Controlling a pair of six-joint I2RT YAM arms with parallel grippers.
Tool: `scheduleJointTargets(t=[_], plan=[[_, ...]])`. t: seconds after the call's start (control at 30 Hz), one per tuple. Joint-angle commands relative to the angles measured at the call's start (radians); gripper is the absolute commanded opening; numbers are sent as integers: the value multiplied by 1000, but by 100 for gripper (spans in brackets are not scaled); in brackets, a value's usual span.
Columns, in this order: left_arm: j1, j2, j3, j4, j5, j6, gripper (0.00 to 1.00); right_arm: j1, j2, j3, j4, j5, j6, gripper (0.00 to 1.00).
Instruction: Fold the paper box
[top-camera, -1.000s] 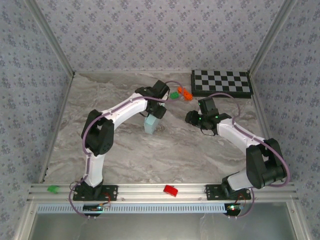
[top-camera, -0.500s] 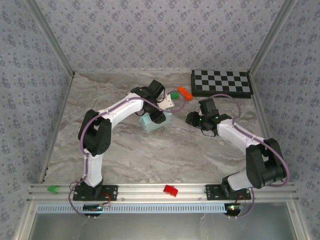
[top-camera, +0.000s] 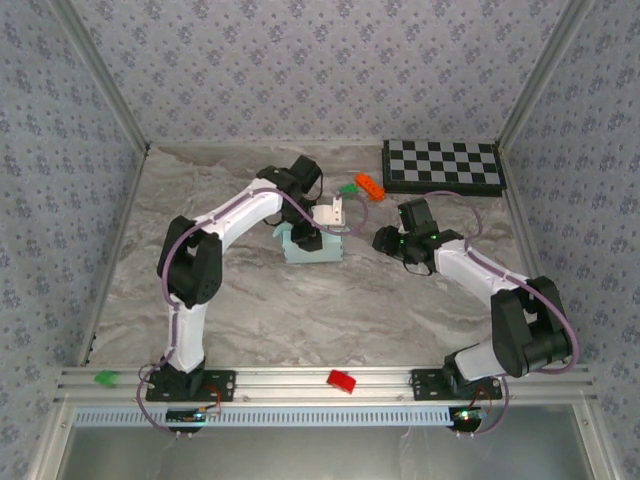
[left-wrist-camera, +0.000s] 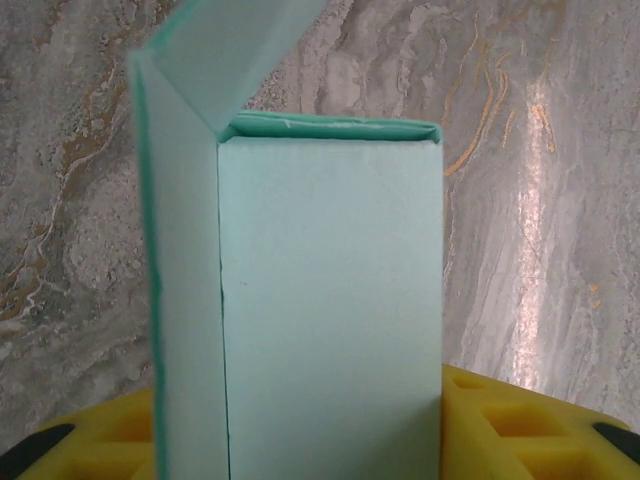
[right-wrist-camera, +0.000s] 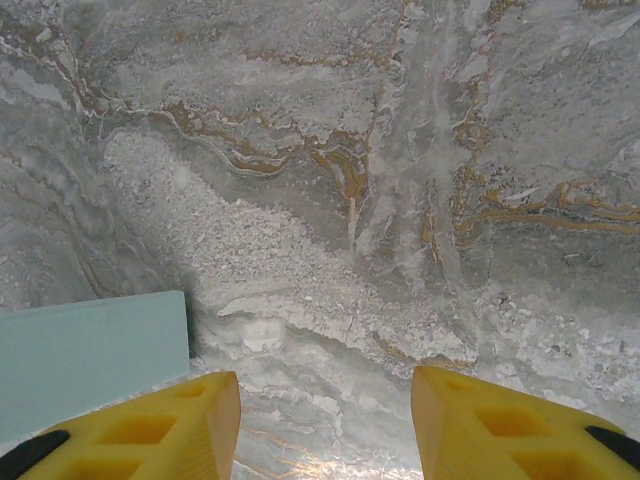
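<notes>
1. The box (top-camera: 318, 250) is near the middle of the table (top-camera: 240, 300), under my left wrist. I can't tell whether it rests on the marble or hangs just above it. In the left wrist view it is a squared-up sleeve with one flap (left-wrist-camera: 235, 50) open at the far end.
2. My left gripper (top-camera: 306, 236) is clamped on the box. The yellow fingers (left-wrist-camera: 500, 410) press its two sides, and card fills the gap between them.
3. My right gripper (top-camera: 386, 238) is just to the right of the box, jaws apart, with bare marble between them. The box's edge shows at the left of its wrist view.
4. I judge the step in hand to be closing that open flap. I'd grip lightly with the left so the thin card doesn't buckle. Then I'd bring the right gripper in low from the side and push the flap over along its crease, not at a corner.
5. The likely trouble is the box pivoting in the grip or the flap springing back, so I'd press slowly and squarely.
6. The checkerboard (top-camera: 443, 166) is well apart at the far right, out of my path.
</notes>
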Motion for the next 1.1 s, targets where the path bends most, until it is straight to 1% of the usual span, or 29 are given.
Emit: scheduleJointTargets(t=[0.0,0.1,0.2,0.33,0.43,0.67,0.87,0.97,1.07], plan=[[2,22,49,-60,51,65,50,-8,17,-6,-8,4,-9,50],[-4,26,67,-64,42,46,53,-10,25,-3,-4,2,-12,50],[-12,41,111,-107,26,34,56,-9,25,-4,6,0,-11,51],[-24,38,128,-120,9,15,63,-10,28,-6,12,0,-16,52],[-35,35,146,-137,-16,12,65,-9,28,-8,11,1,-16,52],[-47,0,170,-157,-33,-19,67,-11,35,-4,22,-11,-16,53],[-41,-74,146,-106,-61,-102,67,-11,41,25,21,-23,-76,53],[-22,-126,102,-35,-85,-180,67,-11,48,56,-5,-26,-107,53],[3,-199,23,55,-91,-257,67,-11,50,79,-22,-29,-133,54]])
